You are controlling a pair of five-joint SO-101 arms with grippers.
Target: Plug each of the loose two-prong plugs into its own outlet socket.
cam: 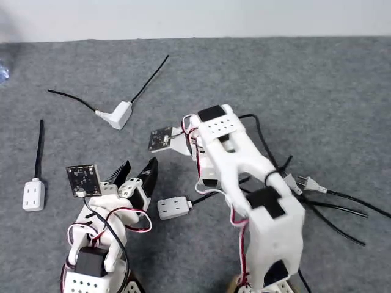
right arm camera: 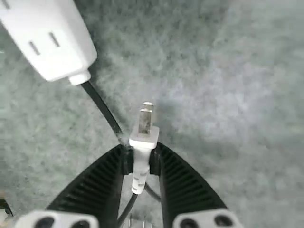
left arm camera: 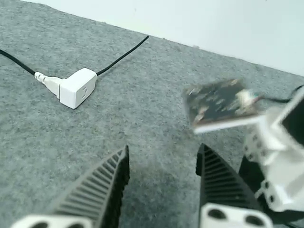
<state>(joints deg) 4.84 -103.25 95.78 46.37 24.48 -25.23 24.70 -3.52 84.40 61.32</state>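
Right wrist view: plug [right arm camera: 143, 139] pinched between fingers [right arm camera: 100, 183] (prongs out, outlet [right arm camera: 50, 40] near).

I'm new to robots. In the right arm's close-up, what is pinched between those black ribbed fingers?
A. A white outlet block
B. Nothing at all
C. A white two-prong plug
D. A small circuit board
C: the right end effector is shut on the white two-prong plug. Its metal prongs stick out toward the white outlet block, which lies apart from it on the grey carpet.
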